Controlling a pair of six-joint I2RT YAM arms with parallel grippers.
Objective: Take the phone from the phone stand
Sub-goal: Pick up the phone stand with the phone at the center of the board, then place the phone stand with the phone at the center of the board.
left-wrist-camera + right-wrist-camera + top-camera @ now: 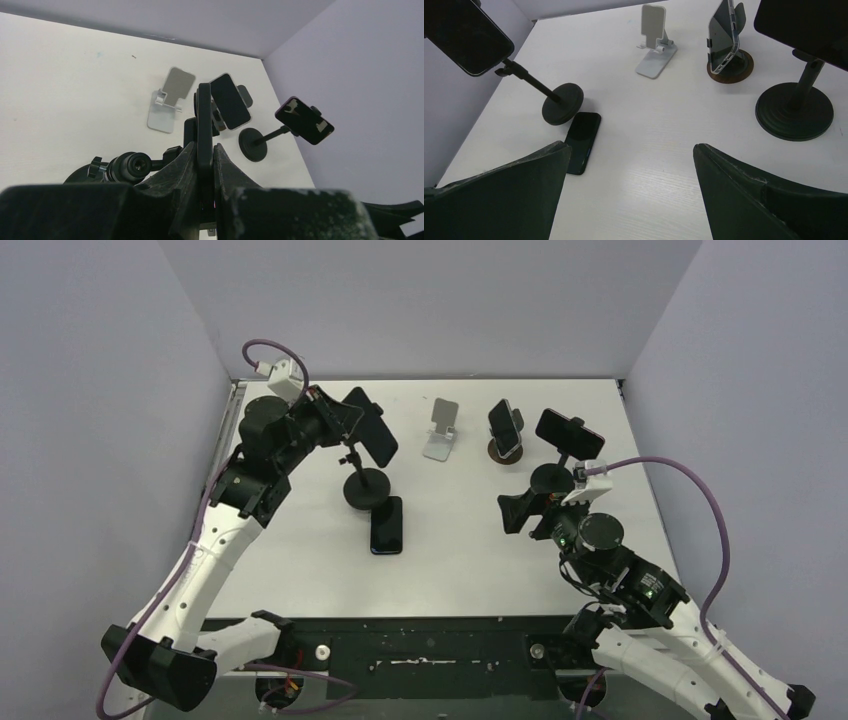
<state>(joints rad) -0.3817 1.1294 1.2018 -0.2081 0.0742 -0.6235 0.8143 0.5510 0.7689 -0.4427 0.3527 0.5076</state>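
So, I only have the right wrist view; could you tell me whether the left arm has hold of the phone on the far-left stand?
Observer: Yes, the left fingers are shut on that phone along its edge, up by the head of its stand.
Operator: Thank you; is that arm near the phone lying flat?
Observer: No, the left arm is up at the far left, clear of the flat phone by the stand's base.

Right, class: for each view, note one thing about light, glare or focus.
Top external view: even, diffuse light, faint shadows on the table. Left wrist view: the left gripper, clamping an edge-on phone, looms dark and underlit; bright patches glint on the far clamped phone. Right wrist view: the open right gripper looks near-black; the upright phone mirrors light.
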